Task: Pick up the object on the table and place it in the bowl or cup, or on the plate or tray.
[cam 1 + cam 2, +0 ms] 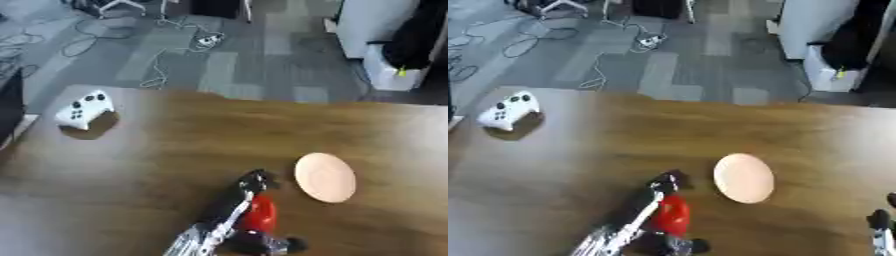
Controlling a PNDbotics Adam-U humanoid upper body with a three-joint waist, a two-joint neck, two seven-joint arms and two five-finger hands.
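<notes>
Your left hand (249, 220) has its fingers and thumb spread open around a red object (260, 214) near the table's front edge, just left of the tan plate (325, 177); nothing lies between them. A white game controller (85, 109) sits well apart at the far left. Your right hand (878, 222) only peeks in at the lower right corner, and you cannot tell its fingers' pose. The wooden table (175, 150) is brown; beyond it, grey floor tiles carry loose cables (175, 40).
</notes>
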